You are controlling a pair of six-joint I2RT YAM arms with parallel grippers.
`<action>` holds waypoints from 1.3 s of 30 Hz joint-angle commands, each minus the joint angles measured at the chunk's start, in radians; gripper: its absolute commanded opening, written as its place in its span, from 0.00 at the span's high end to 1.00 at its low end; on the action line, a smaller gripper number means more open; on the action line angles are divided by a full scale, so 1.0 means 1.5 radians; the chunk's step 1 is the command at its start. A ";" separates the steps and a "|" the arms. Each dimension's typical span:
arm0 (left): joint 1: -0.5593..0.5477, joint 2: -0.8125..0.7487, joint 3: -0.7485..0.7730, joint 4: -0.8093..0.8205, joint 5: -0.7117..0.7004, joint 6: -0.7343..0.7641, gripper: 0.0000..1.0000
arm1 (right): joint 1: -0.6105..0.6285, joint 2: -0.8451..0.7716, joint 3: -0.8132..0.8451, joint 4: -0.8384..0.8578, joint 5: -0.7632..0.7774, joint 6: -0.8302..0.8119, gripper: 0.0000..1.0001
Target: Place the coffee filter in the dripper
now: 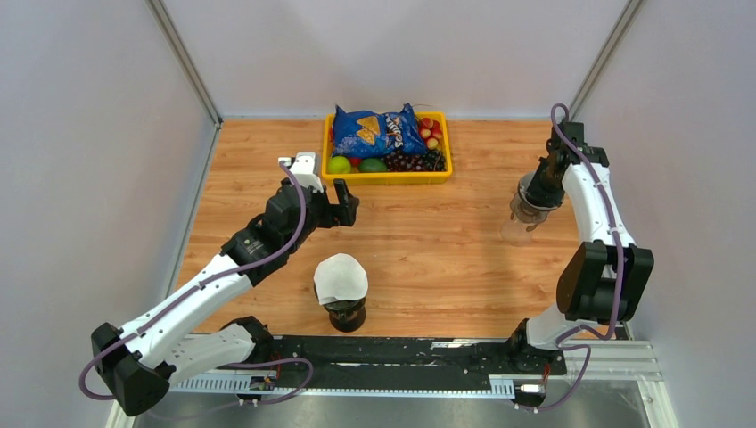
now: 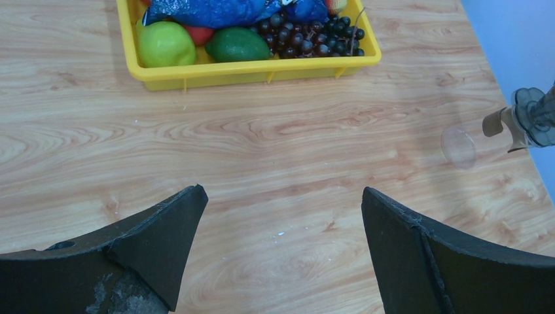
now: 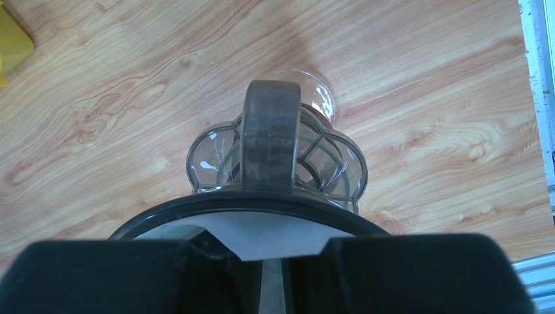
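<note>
1. From above: the left gripper hangs wide open and empty near the yellow basket. The right gripper is down on the dripper at the table's right side. A white filter caps a dark stand front centre.
2. Left wrist: fingers spread wide over bare wood.
3. Right wrist: fingers almost together, pinching the coffee filter at its white edge, just inside the dripper's dark rim

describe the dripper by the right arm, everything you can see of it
The dripper looks like smoky clear plastic: a fluted body, a dark loop handle, a dark round rim and a clear round end pointing away from the wrist camera. The right pincer grips the filter just inside the rim, where its white edge shows. It is upright at the table's right side; whether it touches the wood is unclear.
</note>
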 commanded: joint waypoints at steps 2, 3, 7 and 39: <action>0.004 0.004 0.015 0.002 -0.005 0.008 0.00 | 0.001 0.018 0.011 -0.016 0.002 0.005 0.78; 0.004 0.004 0.014 0.001 -0.005 0.008 0.00 | 0.001 0.014 0.016 -0.018 0.003 0.005 0.76; 0.004 0.005 0.014 0.001 -0.005 0.008 0.00 | 0.002 0.000 0.034 -0.023 0.003 0.008 0.67; 0.004 -0.020 0.013 -0.006 0.000 0.014 0.00 | 0.002 -0.056 0.132 -0.076 0.026 0.010 0.62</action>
